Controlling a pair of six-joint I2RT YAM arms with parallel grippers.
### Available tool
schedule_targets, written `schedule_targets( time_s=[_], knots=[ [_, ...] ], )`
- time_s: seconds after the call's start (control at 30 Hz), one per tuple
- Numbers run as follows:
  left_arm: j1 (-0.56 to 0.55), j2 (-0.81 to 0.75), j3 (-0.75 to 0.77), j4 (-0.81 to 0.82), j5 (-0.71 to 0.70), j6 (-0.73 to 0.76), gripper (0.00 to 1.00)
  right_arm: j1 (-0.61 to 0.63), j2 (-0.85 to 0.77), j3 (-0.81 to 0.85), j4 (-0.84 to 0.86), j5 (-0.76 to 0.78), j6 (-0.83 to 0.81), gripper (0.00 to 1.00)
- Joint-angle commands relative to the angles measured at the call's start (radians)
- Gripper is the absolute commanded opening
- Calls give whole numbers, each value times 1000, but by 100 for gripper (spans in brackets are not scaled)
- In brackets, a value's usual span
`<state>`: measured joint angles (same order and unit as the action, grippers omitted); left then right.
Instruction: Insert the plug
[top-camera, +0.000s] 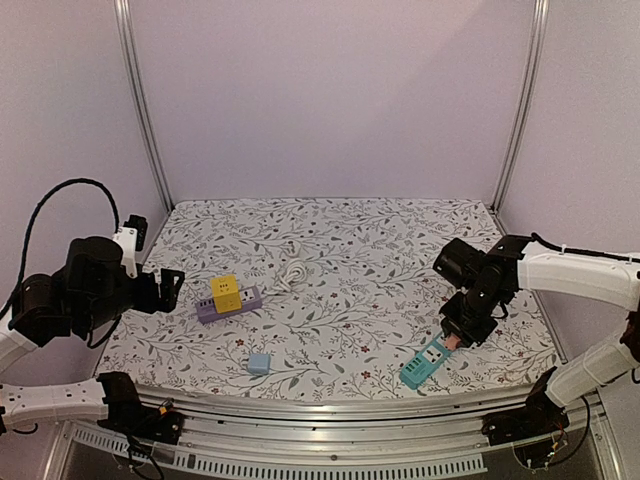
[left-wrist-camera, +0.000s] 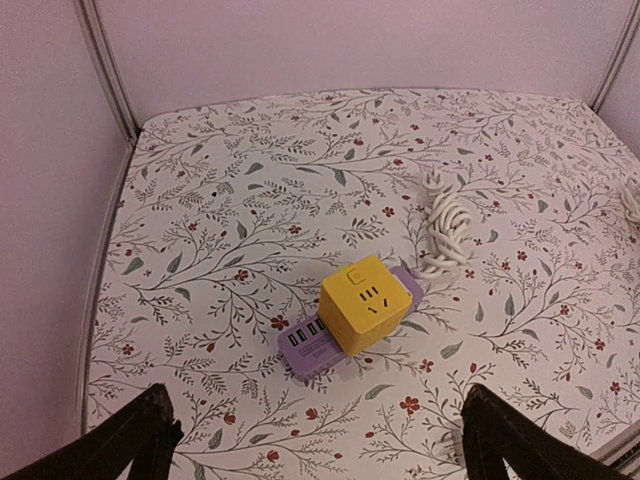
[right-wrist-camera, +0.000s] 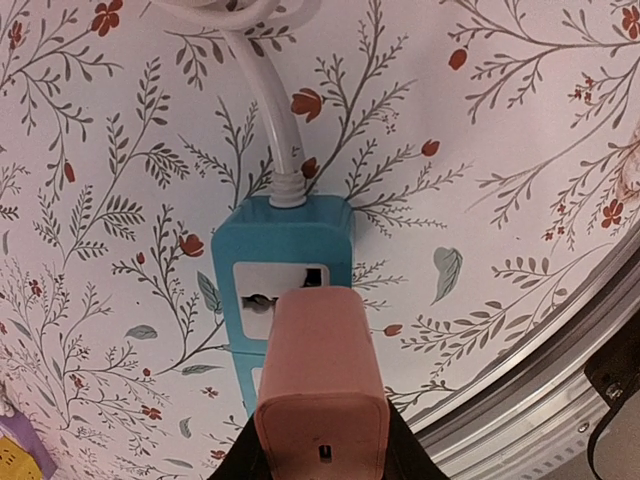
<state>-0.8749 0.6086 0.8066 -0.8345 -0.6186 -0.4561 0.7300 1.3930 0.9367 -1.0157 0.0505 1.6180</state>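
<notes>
My right gripper (top-camera: 452, 338) is shut on a pink plug block (right-wrist-camera: 320, 385), held over a teal power strip (right-wrist-camera: 285, 265) whose white socket face shows just beyond the plug's front end. The strip (top-camera: 423, 364) lies near the table's front right, its white cord (right-wrist-camera: 270, 120) running away from it. Whether the plug's pins touch the socket is hidden. My left gripper (left-wrist-camera: 320, 440) is open and empty, its dark fingertips (left-wrist-camera: 130, 435) at the bottom corners, above the table short of a yellow cube adapter (left-wrist-camera: 366, 303) on a purple strip (left-wrist-camera: 310, 345).
A coiled white cord (top-camera: 294, 270) lies mid-table, also in the left wrist view (left-wrist-camera: 445, 230). A small light-blue block (top-camera: 259, 363) sits near the front edge. The metal table rim (right-wrist-camera: 560, 380) runs close to the teal strip. Walls and frame posts surround the floral mat (top-camera: 350, 250).
</notes>
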Motion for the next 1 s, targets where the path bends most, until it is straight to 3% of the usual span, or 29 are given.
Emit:
schedule_targets(
  time_s=[0.0,0.67,0.97],
  knots=[
    [1,-1,-12,1,-11,9,99,-13,-23,-50,30,14,3,0],
    [-9,-15,-13,-1,-16,5,100,-22,-18,-63,28,14,3,0],
    [-12,-22,-14,-3,-24,0,100,-31,73,-6,-27,11,-50,0]
  ],
)
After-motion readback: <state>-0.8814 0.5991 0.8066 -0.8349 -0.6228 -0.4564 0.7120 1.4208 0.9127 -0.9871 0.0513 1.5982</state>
